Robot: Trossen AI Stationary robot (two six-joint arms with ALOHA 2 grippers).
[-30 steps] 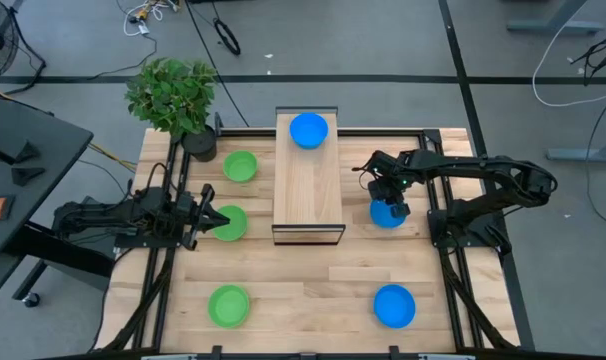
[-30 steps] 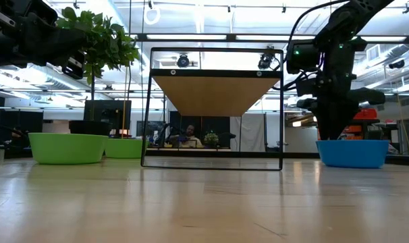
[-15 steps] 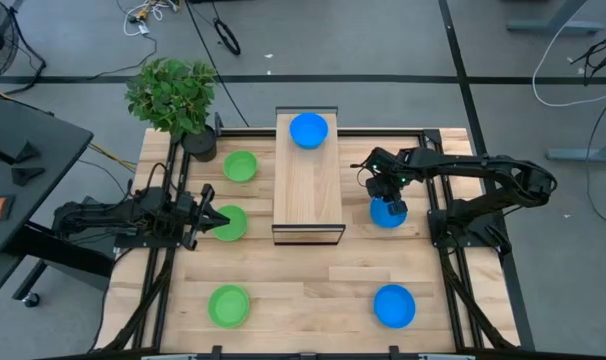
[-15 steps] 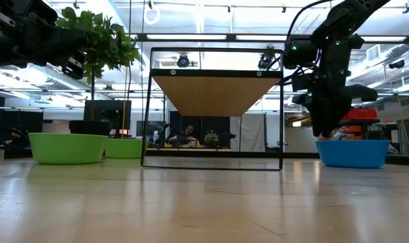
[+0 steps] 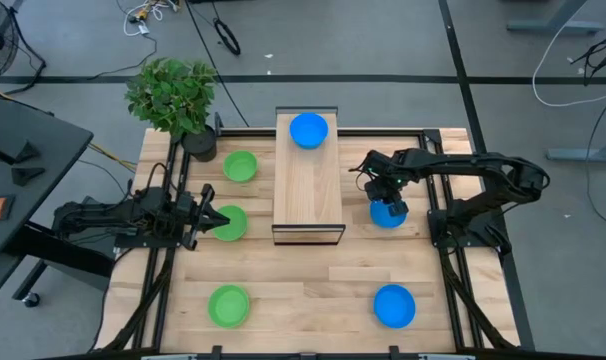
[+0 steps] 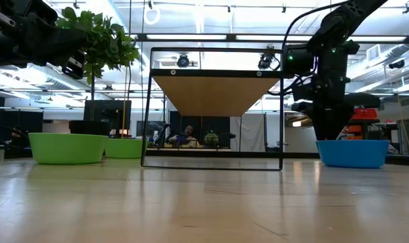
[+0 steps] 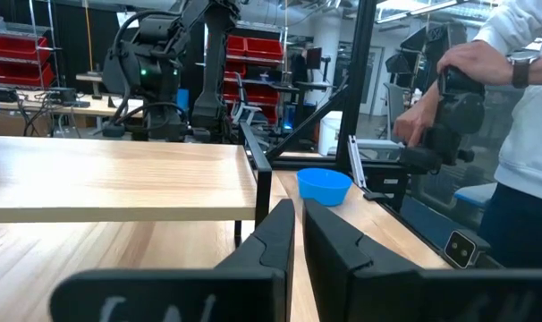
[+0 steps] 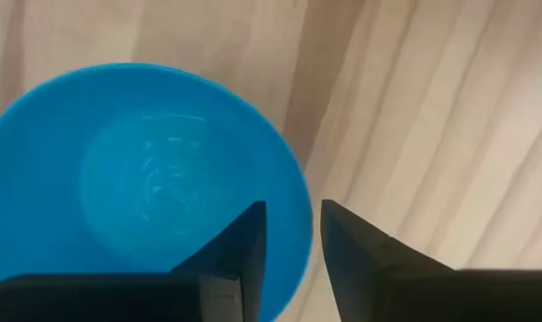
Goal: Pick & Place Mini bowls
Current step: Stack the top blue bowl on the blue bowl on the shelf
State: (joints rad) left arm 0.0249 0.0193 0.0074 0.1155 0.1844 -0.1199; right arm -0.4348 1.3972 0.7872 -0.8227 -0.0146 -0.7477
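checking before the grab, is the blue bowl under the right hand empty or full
Empty: the right wrist view looks straight down into the blue bowl and shows only its bare bottom, nothing inside.

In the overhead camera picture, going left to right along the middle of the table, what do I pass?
Left gripper → bright green plastic mini bowl at its fingers → raised light wooden shelf on a black frame → right gripper, directly above a bright blue plastic mini bowl.

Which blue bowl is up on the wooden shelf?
The blue bowl at the far end of the raised wooden shelf; the other two blue ones sit on the table.
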